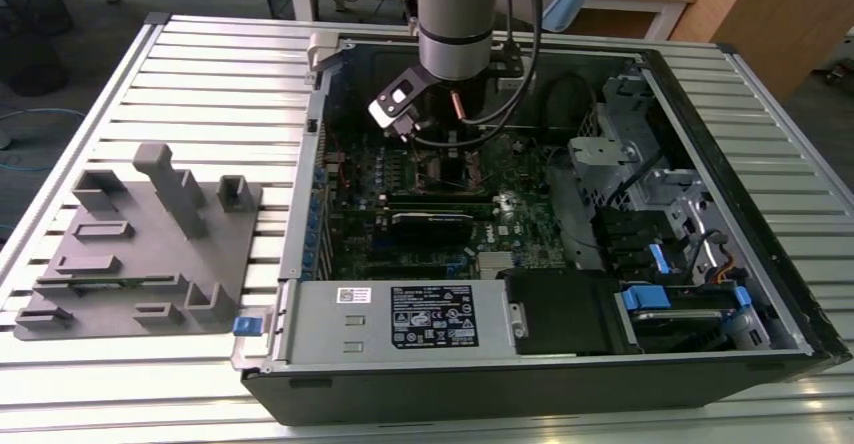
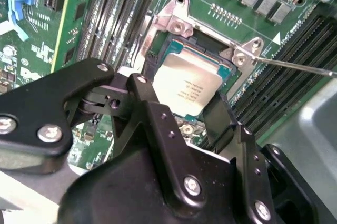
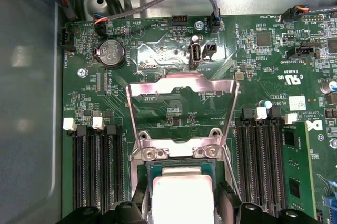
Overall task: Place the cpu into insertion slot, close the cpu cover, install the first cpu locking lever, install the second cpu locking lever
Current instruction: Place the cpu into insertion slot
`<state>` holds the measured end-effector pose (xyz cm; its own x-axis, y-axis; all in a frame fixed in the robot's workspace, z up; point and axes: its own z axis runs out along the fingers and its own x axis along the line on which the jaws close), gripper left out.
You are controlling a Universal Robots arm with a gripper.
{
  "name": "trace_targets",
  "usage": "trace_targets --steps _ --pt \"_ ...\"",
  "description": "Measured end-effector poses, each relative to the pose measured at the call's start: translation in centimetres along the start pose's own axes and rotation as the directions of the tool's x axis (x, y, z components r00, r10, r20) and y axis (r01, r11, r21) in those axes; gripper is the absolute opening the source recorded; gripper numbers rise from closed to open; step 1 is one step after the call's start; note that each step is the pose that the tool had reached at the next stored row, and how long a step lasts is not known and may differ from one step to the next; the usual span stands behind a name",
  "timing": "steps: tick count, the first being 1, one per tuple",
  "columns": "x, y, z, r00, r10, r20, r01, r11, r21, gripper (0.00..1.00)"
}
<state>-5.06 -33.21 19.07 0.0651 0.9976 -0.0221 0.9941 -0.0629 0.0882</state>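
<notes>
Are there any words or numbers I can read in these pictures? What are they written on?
Little text here can be read for sure.
cpu: tiny dark print on its silver top, too small to read.
green circuit board: a white "RU" mark; other white lettering in many spots, mostly too small to read.
black label on the grey metal box: too blurred to read.
white sticker beside that label: too blurred to read.

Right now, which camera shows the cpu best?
The second wrist view: the cpu shows most of its silver top, lying in the insertion slot. The first wrist view shows part of the cpu, cut off at the picture's edge. In the exterior view the arm hangs over that spot; I cannot make it out.
</notes>
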Motion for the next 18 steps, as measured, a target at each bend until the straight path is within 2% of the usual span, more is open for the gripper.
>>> trace_targets --steps 1,18 --pt "-0.01 0.0 -0.01 1.0 0.0 0.0004 0.0 1.0 0.0002 0.63" --pt "-0.01 0.07 -0.01 0.9999 -0.015 -0.0012 0.015 0.9999 0.0 0.63"
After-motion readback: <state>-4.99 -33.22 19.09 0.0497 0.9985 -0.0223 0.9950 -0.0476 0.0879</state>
